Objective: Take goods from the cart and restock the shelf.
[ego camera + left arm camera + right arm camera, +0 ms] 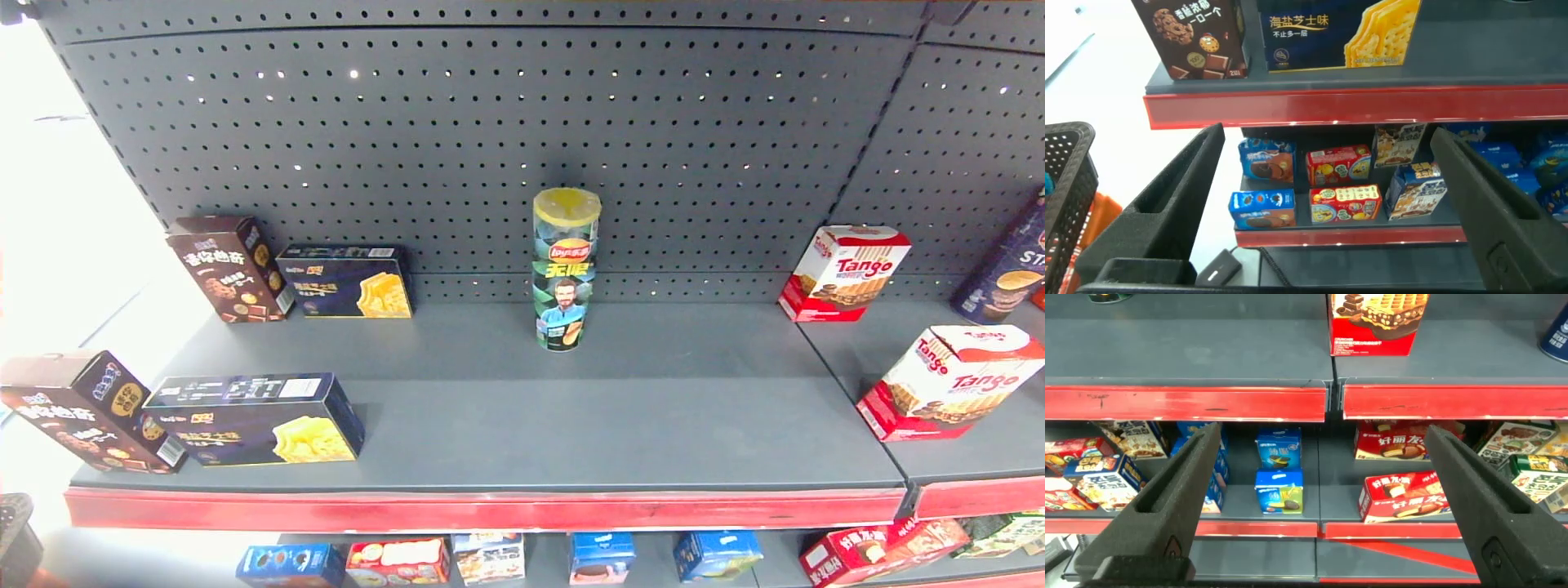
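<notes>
Head view first: the shelf [571, 425] has a broad bare stretch across the centre of the frame. One chips can [565, 269] stands upright at the back by the pegboard [490, 122], and snack boxes [253, 420] line both sides. Over to the left gripper [1327, 135]: spread wide, nothing between its fingers, facing the lower shelf [1355, 237]. Same story for the right gripper [1323, 431], wide apart and empty. So nothing is in hand, and the pick looks like the job now. That mesh basket [1065, 188], at the left edge of the left wrist view, is probably the cart. Best to come down from above, pinch an item across its narrow side, then set it upright in the bare stretch, clear of the can. The frame edge cuts the basket off, and its contents can't be made out.
</notes>
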Robot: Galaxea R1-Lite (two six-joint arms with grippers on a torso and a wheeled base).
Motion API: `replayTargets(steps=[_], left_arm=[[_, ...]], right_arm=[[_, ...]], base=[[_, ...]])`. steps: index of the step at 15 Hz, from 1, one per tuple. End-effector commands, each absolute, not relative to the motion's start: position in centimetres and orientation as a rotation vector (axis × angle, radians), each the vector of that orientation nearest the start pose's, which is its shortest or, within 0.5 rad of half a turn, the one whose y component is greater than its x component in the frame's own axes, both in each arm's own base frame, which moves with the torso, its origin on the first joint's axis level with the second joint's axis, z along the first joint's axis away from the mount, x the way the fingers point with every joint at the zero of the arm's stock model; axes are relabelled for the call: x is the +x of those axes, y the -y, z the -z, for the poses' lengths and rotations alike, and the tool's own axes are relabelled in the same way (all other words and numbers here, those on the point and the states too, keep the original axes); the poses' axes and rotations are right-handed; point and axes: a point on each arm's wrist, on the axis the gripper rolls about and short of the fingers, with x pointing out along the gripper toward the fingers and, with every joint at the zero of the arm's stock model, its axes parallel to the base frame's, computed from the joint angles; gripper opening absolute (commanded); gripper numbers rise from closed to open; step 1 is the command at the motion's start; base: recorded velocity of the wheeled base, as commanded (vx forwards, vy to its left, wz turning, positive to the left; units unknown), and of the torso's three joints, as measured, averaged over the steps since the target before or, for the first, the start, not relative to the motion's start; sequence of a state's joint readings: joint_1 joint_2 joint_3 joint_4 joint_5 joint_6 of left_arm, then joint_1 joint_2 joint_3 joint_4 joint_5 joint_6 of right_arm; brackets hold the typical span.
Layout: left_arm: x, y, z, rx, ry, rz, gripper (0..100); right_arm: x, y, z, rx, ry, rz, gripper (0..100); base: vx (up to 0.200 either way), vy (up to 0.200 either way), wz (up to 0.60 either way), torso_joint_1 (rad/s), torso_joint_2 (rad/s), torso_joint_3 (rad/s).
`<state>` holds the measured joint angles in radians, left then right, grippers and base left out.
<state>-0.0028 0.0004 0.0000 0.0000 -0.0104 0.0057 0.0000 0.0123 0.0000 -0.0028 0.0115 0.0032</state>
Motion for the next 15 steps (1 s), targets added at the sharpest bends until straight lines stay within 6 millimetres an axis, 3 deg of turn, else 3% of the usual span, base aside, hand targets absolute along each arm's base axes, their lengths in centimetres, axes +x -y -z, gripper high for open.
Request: replayTargets(steps=[1, 15], left_arm=[[-2.28, 0.02, -7.55, 0.006, 0.0, 0.014, 100], [-2.28, 0.02, -7.55, 0.006, 0.0, 0.014, 100]], right_arm=[[-2.18, -0.03, -7.61, 0.003, -0.011, -0.012, 100], [-2.19, -0.02, -7.62, 0.008, -0.008, -0.011, 100]], base=[[0.0, 0.0, 0.0, 0.0, 0.0, 0.0], [0.0, 0.0, 0.51, 0.002, 0.0, 0.001]])
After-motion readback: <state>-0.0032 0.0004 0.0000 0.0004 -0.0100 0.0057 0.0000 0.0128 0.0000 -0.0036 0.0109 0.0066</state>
